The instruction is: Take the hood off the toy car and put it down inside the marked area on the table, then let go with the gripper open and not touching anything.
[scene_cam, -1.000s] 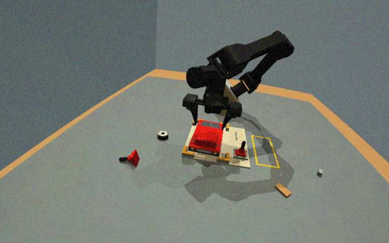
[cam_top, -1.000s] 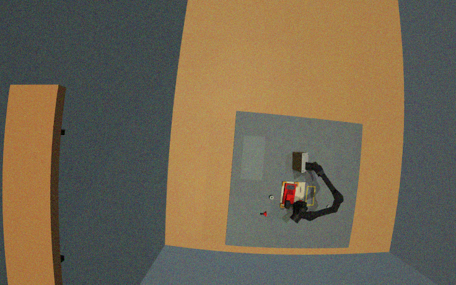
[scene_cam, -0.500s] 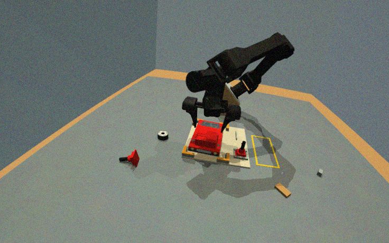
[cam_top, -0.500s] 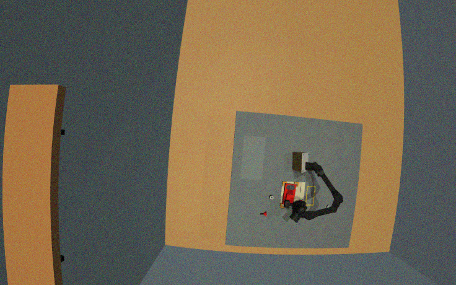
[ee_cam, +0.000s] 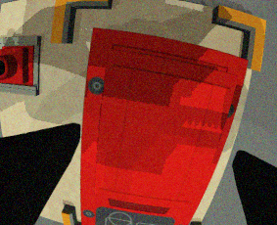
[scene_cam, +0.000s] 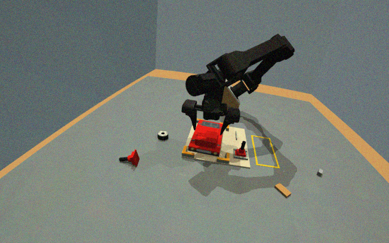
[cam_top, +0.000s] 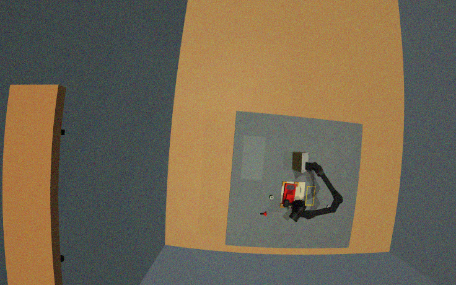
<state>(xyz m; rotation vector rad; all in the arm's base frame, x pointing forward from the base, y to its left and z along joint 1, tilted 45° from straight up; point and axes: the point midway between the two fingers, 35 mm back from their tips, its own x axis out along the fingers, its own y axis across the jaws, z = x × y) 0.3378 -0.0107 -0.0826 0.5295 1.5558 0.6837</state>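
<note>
Your gripper (scene_cam: 210,120) hangs over the toy car (scene_cam: 205,138) with its jaws spread wide and nothing between them, one dark finger on each flank of the red body. In the wrist view those fingers fill the two lower corners, with the car filling the middle.

The hood (ee_cam: 128,164) sits on the car, not lifted, and I can't pick out its seam for certain; I take it to be the smoother red panel just in front of the dashboard. Before you close, centre on that panel, not on the stepped roof section. Come down square, keep the fingertips off the baseboard (scene_cam: 241,140), and pinch across the hood's edges, not the body sides below. A skewed grip would likely drag the whole car along in its corner brackets.

The car reads as blocky, hard plastic: flat red faces, sharp steps, a grey dashboard panel with a steering-wheel outline at one end. Orange L-shaped brackets (ee_cam: 79,3) hem its corners on a pale cream board. A small red block with a black peg (scene_cam: 240,150) stands on that board beside the car.

Just beyond the board's edge lies the marked area (scene_cam: 265,151), a thin yellow rectangle on the grey table (scene_cam: 69,196): a short carry. Farther out, well apart, sit a red cone-like piece (scene_cam: 131,157), a small ring (scene_cam: 163,135), a wooden strip (scene_cam: 282,190) and a tiny grey cube (scene_cam: 320,172).
</note>
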